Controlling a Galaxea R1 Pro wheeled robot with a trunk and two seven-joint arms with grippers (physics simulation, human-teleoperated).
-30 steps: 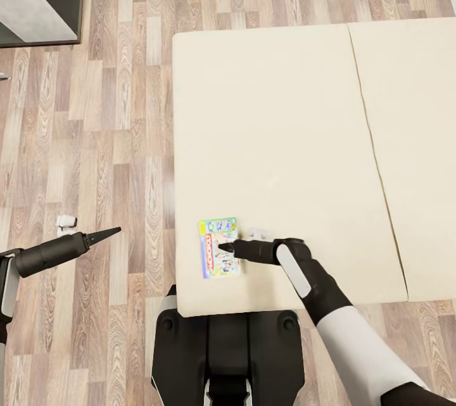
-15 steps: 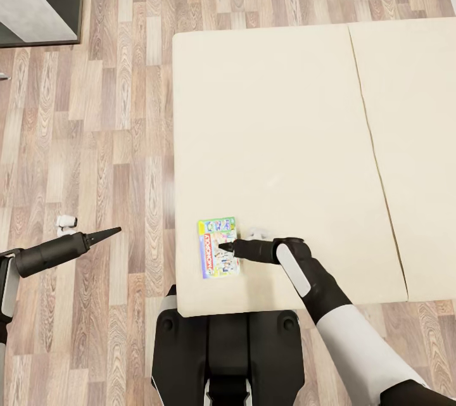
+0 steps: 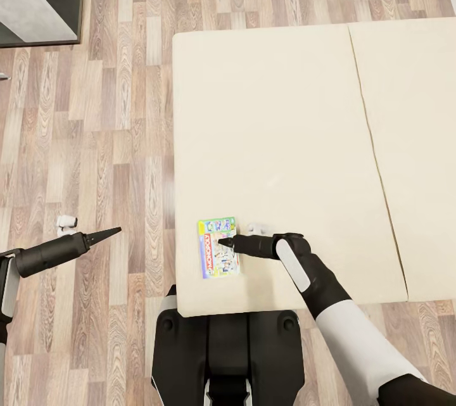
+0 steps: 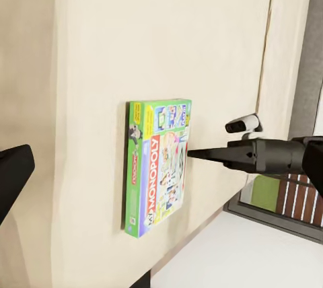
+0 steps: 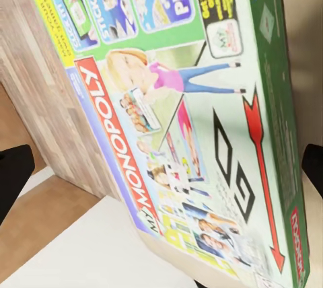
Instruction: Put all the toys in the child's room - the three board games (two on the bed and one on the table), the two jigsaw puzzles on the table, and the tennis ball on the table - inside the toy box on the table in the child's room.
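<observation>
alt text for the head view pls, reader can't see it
The right pincer rests its tip over a white-and-green Monopoly board game lying flat near the bed's front corner. The left pincer hovers over the wood floor beside the bed.

The board game (image 3: 218, 246) lay flat on the bed (image 3: 278, 140), near its lower left corner in the head view. The right pincer (image 3: 226, 244) hung over the game from its right side. The left pincer (image 3: 113, 231) was over the floor (image 3: 95, 140) at lower left.
</observation>
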